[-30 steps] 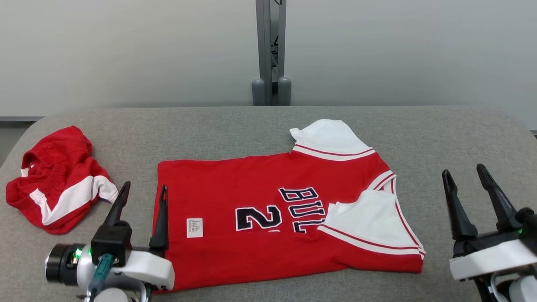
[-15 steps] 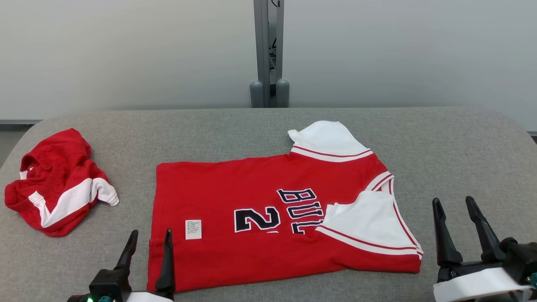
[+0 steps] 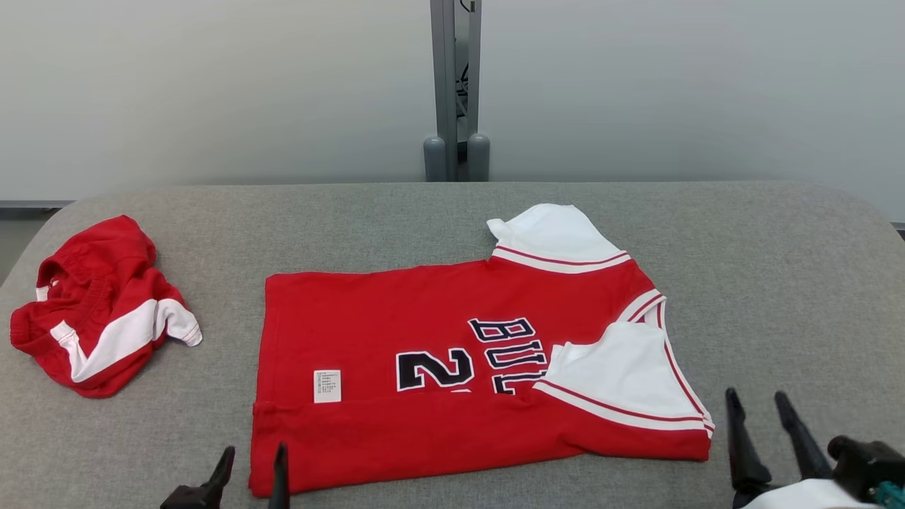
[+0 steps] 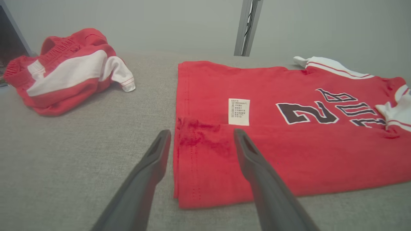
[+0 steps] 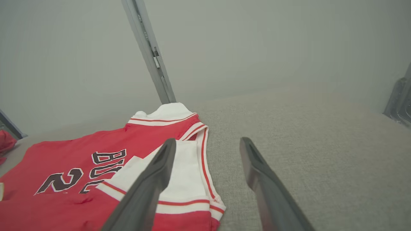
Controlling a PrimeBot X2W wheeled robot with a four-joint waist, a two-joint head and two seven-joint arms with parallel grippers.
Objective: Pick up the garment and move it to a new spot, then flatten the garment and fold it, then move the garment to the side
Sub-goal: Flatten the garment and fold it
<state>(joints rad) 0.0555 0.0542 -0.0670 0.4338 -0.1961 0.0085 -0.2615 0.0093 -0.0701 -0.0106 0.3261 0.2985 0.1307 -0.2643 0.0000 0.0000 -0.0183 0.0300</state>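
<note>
The garment (image 3: 438,367) is a red jersey with white sleeves and dark lettering, lying flat on the grey table with its near long edge folded up over the front and a white label showing. It also shows in the middle and right of the left wrist view (image 4: 289,150) and at the lower left of the right wrist view (image 5: 96,166). My left gripper (image 3: 254,456) stands open at the bottom edge, by the jersey's near left corner, with nothing in it (image 4: 200,134). My right gripper (image 3: 756,399) is open too, just right of the near white sleeve (image 5: 207,142).
A crumpled red and white pair of shorts (image 3: 99,311) lies at the table's left end, also in the left wrist view (image 4: 67,67). A grey post (image 3: 454,85) stands behind the table's far edge. Bare grey table (image 3: 778,268) stretches right of the jersey.
Both grippers have drawn back toward me, down the head view, and stay open. The jersey and the shorts have not moved.
</note>
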